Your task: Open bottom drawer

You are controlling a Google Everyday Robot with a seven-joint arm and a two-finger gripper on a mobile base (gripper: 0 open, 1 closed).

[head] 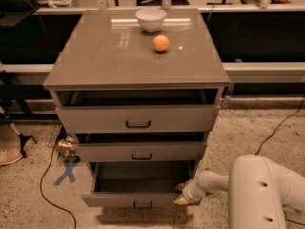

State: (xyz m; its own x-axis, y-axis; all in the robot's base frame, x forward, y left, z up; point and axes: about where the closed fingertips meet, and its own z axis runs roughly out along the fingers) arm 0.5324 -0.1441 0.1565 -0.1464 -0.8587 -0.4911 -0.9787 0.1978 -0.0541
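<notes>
The grey-taupe cabinet has three drawers. The bottom drawer is pulled well out, its grey inside showing, with a small black bar handle on its narrow front. My gripper is at the right end of that drawer's front, touching its corner, on a white arm that comes in from the lower right. The top drawer and the middle drawer stand slightly out.
A white bowl and an orange ball sit on the cabinet top. A black cable and blue tape cross lie on the floor at the left. A counter runs behind.
</notes>
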